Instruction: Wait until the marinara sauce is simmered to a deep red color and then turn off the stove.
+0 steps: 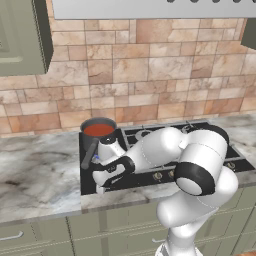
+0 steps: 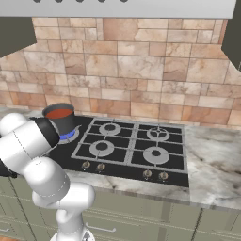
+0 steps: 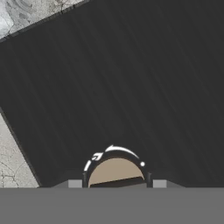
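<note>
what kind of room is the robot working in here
A rendered home kitchen, most likely: a black gas cooktop with grey grates is set into a marbled stone counter, with a small dark saucepan of red sauce and a tiled backsplash.

- A grey-veined marble counter point(image 1: 35, 175) is running along the wall.
- A tan stone-tile backsplash point(image 2: 141, 80) is rising behind it.
- Grey-green drawer fronts point(image 1: 40, 232) are sitting below the counter's front edge.
- A wall cabinet point(image 1: 22, 35) is hanging upper left.
- A silver range hood point(image 2: 117, 8) is spanning the top.
</note>
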### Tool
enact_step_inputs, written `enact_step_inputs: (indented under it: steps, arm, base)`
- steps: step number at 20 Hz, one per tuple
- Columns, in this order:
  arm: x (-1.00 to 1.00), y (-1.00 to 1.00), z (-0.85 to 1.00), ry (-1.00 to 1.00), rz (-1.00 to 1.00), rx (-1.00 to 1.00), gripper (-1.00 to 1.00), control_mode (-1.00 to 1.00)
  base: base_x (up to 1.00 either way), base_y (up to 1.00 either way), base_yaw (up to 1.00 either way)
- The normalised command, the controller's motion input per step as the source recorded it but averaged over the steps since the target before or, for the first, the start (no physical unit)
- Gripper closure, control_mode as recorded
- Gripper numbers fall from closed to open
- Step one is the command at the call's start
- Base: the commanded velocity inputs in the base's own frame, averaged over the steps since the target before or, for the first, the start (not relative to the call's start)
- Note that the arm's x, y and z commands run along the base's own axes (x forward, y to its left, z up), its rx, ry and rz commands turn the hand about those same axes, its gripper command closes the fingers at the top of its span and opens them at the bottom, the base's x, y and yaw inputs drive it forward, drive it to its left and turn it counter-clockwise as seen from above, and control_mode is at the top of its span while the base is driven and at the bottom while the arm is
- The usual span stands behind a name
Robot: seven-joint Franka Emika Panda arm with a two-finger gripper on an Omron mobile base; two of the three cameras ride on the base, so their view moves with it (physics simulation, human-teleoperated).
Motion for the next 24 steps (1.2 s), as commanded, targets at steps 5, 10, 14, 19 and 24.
enact_step_inputs:
  steps: [5, 10, 14, 19, 24]
  arm:
    - [0.0, 0.0, 0.0, 0.0, 0.0, 0.0, 1.0, -1.0]
    - [0.0, 0.0, 0.0, 0.0, 0.0, 0.0, 1.0, -1.0]
    - [0.0, 0.0, 0.0, 0.0, 0.0, 0.0, 1.0, -1.0]
    - [0.0, 0.0, 0.0, 0.0, 0.0, 0.0, 1.0, -1.0]
    - [0.0, 0.0, 0.0, 0.0, 0.0, 0.0, 1.0, -1.0]
  base:
    - [0.0, 0.0, 0.0]
    - [0.0, 0.0, 0.0]
    - [0.0, 0.0, 0.0]
    - [0.0, 0.0, 0.0]
    - [0.0, 0.0, 0.0]
